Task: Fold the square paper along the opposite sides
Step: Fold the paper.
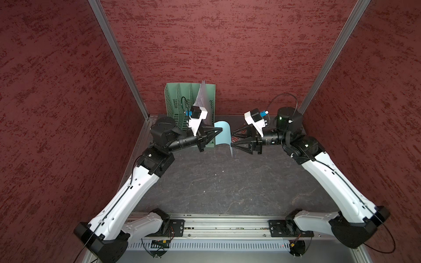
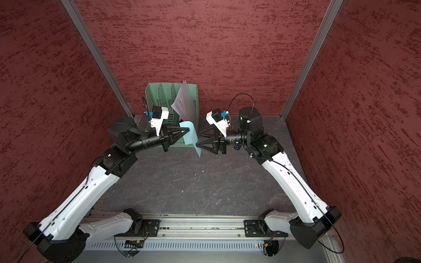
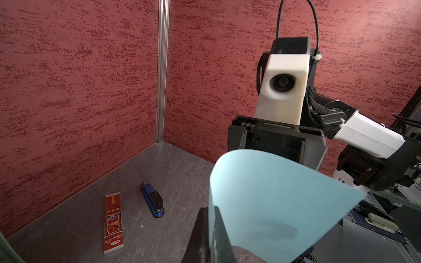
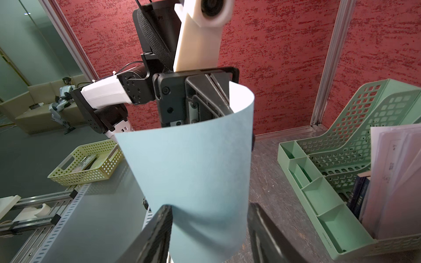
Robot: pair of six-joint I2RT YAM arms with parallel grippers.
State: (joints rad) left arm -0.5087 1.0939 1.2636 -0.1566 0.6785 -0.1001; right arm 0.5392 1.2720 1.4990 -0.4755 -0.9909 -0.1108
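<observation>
Light-blue thin square paper sheet (image 1: 222, 134) hangs bowed in the air over the far worktop (image 1: 216, 182). Left gripper (image 1: 220, 129) is clamped on one edge. Right gripper (image 1: 232, 139) stands parted around the opposite edge, not pinching. Judged light, floppy, crease-prone; take hold at edge midpoints.

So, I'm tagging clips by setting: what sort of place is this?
Probably a robot test cell staged as an office desk: red panels on aluminium posts, a green file organizer, a stapler.
</observation>
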